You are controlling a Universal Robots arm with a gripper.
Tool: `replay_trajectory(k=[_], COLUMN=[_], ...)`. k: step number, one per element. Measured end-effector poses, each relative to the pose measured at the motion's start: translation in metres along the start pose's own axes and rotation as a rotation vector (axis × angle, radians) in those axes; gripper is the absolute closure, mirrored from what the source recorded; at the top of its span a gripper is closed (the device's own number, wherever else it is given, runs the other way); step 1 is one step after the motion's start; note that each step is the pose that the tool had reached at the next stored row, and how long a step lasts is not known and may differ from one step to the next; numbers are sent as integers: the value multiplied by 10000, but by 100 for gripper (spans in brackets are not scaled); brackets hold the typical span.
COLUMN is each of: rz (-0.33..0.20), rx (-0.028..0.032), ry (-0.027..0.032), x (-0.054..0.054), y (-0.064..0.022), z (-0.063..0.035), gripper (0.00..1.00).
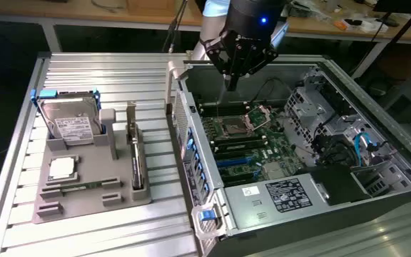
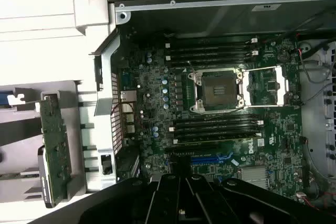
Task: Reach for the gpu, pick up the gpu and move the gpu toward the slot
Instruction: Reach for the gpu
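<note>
The gripper (image 1: 231, 84), pinched together and empty, hangs over the motherboard (image 1: 252, 147), well apart from the gpu (image 1: 137, 163) in its grey holder (image 1: 84, 199).

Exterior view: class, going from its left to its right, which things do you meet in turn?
The hard drive → gpu → processor socket → silver metal cage → blue cables.

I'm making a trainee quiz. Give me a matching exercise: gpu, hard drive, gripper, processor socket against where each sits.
1 gpu
2 hard drive
3 gripper
4 processor socket

A on the motherboard inside the open case
B above the open case
C edge-on in the grey holder
D upright in the holder, white label showing

Pairs: 1-C, 2-D, 3-B, 4-A
</note>
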State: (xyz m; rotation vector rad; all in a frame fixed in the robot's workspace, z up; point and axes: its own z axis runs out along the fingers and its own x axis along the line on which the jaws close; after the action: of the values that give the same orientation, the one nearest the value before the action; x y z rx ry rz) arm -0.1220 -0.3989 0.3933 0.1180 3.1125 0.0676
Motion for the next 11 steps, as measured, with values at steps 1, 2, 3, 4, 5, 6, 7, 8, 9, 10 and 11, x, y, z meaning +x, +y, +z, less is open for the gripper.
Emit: replay_trajectory(k=[1, 2, 3, 4, 5, 6, 7, 8, 9, 10, 11], rz=[0, 0, 0, 0, 1, 0, 0, 0, 1, 0, 0], rx=[0, 0, -1, -1, 0, -1, -1, -1, 0, -1, 0], ry=[0, 0, 0, 0, 0, 0, 0, 0, 0, 0, 0], x=[0, 0, 0, 0, 0, 0, 0, 0, 0, 0, 0], y=[0, 0, 0, 0, 0, 0, 0, 0, 0, 0, 0], z=[0, 0, 0, 0, 0, 0, 0, 0, 0, 0, 0], gripper=[89, 89, 89, 89, 89, 89, 89, 89, 89, 89, 89])
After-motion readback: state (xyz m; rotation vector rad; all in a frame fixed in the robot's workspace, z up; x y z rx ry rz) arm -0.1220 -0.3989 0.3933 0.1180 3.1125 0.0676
